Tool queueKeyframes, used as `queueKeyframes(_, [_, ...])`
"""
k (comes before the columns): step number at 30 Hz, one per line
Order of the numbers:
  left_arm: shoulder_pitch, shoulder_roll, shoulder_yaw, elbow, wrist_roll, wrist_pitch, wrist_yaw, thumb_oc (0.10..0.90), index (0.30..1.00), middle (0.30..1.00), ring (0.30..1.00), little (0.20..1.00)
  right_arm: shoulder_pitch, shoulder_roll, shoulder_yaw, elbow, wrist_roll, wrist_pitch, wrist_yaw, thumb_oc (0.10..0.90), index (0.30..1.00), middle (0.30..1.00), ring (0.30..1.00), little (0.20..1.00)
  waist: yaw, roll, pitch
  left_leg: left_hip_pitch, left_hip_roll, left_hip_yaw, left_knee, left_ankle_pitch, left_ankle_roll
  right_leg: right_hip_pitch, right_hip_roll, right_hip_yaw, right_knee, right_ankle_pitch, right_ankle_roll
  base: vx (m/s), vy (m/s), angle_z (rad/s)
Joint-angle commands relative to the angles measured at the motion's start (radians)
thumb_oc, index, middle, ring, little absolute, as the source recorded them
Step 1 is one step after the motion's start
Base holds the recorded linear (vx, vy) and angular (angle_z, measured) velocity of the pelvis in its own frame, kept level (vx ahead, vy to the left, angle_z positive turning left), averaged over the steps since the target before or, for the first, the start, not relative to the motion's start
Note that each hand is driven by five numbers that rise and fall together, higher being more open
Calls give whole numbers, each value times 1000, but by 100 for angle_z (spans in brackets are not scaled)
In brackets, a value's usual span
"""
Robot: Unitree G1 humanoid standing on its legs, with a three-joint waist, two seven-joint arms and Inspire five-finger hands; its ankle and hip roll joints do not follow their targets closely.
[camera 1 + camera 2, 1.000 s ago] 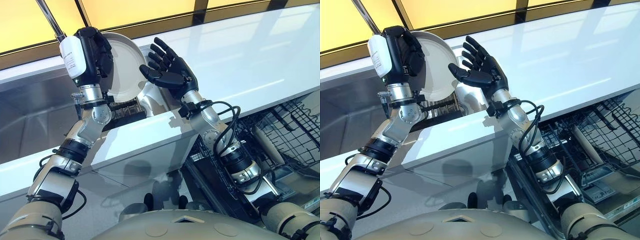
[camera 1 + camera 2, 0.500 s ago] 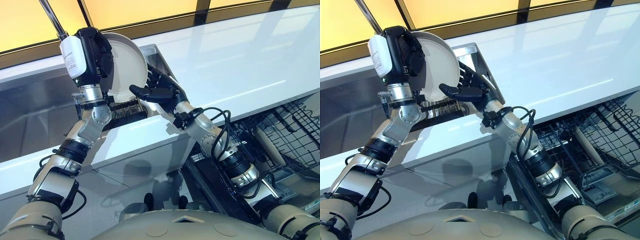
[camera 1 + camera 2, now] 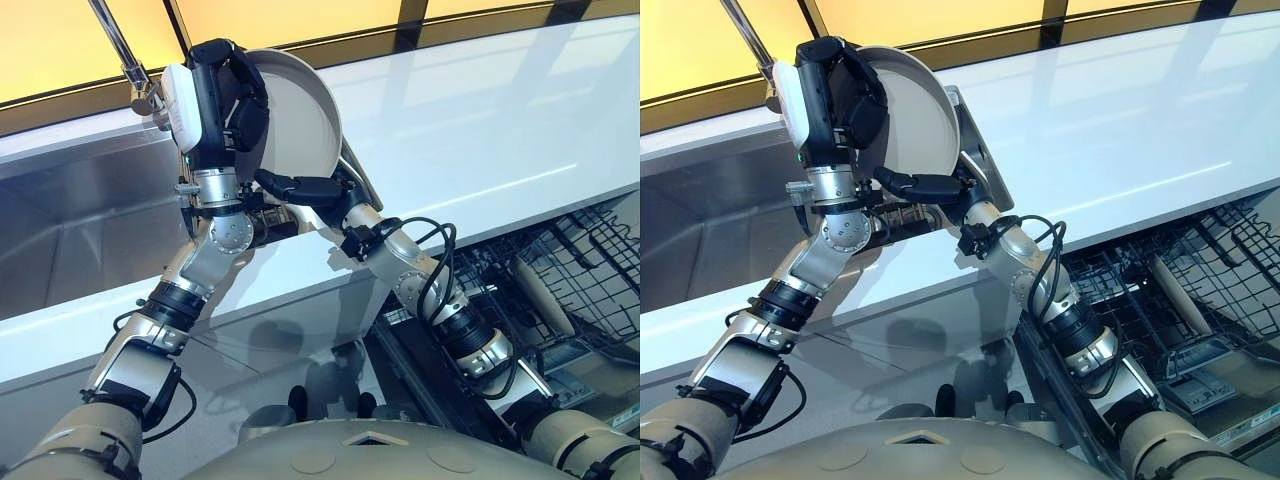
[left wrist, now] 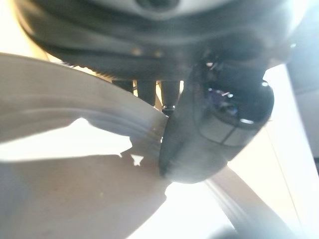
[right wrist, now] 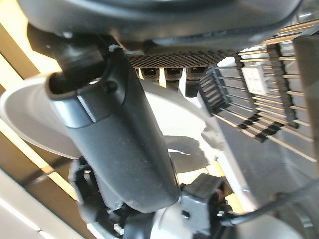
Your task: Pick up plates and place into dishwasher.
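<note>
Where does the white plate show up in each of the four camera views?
Left eye view: plate upper centre, upright, gripped by the left hand.
Right eye view: plate upper centre-left.
Left wrist view: plate across the lower half, under the thumb.
Right wrist view: plate pale rim at the left edge.
Shared landmark: the left hand on the plate's rim.

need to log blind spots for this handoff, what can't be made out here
- Right hand fingers: in both eye views they run behind the plate.
- Plate's lower rim: eye views, hidden by both hands.
- Left hand fingers: left wrist view, behind the plate's rim; thumb shows.
</note>
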Motion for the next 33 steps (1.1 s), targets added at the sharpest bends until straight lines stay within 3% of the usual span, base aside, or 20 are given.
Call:
queueKeyframes(1, [-10, -15, -1, -51, -17, -82, -30, 100, 300, 300, 300, 200, -36, 78, -66, -107, 13, -134, 13, 800, 900, 900, 900, 900, 31, 21, -97, 37, -20, 54, 21, -147, 5, -18, 48, -18, 92, -158, 3, 0, 0, 0])
queueKeyframes(7, [59, -35, 3, -66, -26, -79, -64, 100, 300, 300, 300, 200, -3, 66, -79, -121, -6, -166, 22, 800, 900, 900, 900, 900, 32, 19, -95, 40, -19, 63, 20, -147, 8, -18, 48, -14, 90, -154, 6, 0, 0, 0])
queueKeyframes(8, [68, -36, 3, -66, -24, -74, -67, 100, 300, 300, 300, 200, 3, 62, -83, -122, -15, -182, 26, 696, 811, 811, 811, 796, 32, 19, -94, 42, -19, 64, 21, -148, 9, -18, 48, -14, 90, -154, 7, 12, 1, -4])
queueKeyframes(9, [72, -35, 4, -67, -28, -68, -71, 100, 300, 300, 300, 200, 5, 60, -87, -119, -26, -202, 27, 490, 634, 634, 634, 590, 33, 19, -94, 42, -19, 65, 21, -149, 10, -18, 47, -15, 92, -154, 8, 10, -3, -4])
queueKeyframes(10, [78, -34, 4, -68, -22, -62, -73, 100, 300, 300, 300, 200, 7, 58, -90, -122, -42, -217, 25, 185, 373, 373, 373, 285, 33, 19, -94, 42, -19, 65, 21, -149, 10, -19, 47, -16, 92, -154, 8, 0, 0, 0])
queueKeyframes(11, [87, -32, 6, -67, -17, -51, -77, 100, 300, 300, 300, 200, 8, 52, -97, -129, -58, -233, 22, 100, 300, 300, 300, 200, 33, 18, -92, 41, -19, 65, 24, -150, 10, -20, 47, -16, 94, -154, 8, 0, 0, 0])
queueKeyframes(17, [127, -15, 32, -50, -26, -55, -83, 100, 300, 300, 300, 200, 17, 29, -115, -152, -109, -262, 44, 100, 300, 300, 300, 200, 35, 18, -91, 41, -21, 67, 31, -154, 11, -24, 46, -17, 103, -156, 9, 0, 0, 0])
queueKeyframes(22, [145, -23, 45, -49, -142, -117, -166, 100, 300, 300, 300, 200, 21, 20, -120, -158, -122, -273, 37, 100, 300, 300, 300, 200, 36, 19, -89, 44, -21, 64, 33, -155, 11, -21, 48, -14, 107, -158, 6, 0, 0, 0])
queueKeyframes(23, [151, -34, 46, -55, -242, -139, -248, 355, 519, 519, 519, 455, 20, 21, -125, -160, -124, -275, 31, 100, 300, 300, 300, 200, 37, 19, -90, 45, -20, 63, 33, -156, 11, -20, 48, -15, 106, -158, 6, 0, 0, 0])
queueKeyframes(24, [159, -49, 46, -61, -371, -151, -332, 740, 848, 848, 848, 840, 19, 20, -128, -163, -127, -275, 26, 100, 300, 300, 300, 200, 38, 19, -90, 46, -20, 62, 32, -156, 11, -20, 48, -15, 106, -158, 5, 0, 0, 0])
queueKeyframes(25, [168, -70, 46, -67, -471, -151, -402, 800, 900, 900, 900, 900, 17, 19, -131, -165, -132, -278, 22, 100, 300, 300, 300, 200, 38, 20, -91, 46, -20, 61, 31, -156, 11, -19, 49, -14, 105, -159, 5, 0, 0, 0])
queueKeyframes(27, [193, -117, 51, -90, -710, -151, -586, 800, 900, 900, 900, 900, 3, 11, -150, -183, -140, -265, 7, 100, 300, 300, 300, 200, 37, 21, -91, 48, -18, 61, 27, -157, 11, -20, 50, -12, 105, -161, 5, 0, 0, 0])
queueKeyframes(31, [190, -130, 63, -143, -854, -137, -687, 800, 900, 900, 900, 900, -40, -19, -188, -195, -154, -254, -19, 100, 300, 300, 300, 200, 34, 23, -93, 52, -14, 61, 20, -155, 8, -19, 52, -12, 105, -161, 5, 0, 0, 0])
queueKeyframes(33, [154, -99, 85, -180, -886, -126, -700, 800, 900, 900, 900, 900, -88, -55, -228, -196, -194, -267, -49, 100, 300, 300, 300, 200, 34, 21, -97, 52, -14, 58, 16, -153, 7, -18, 52, -14, 103, -161, 5, 0, 0, 0])
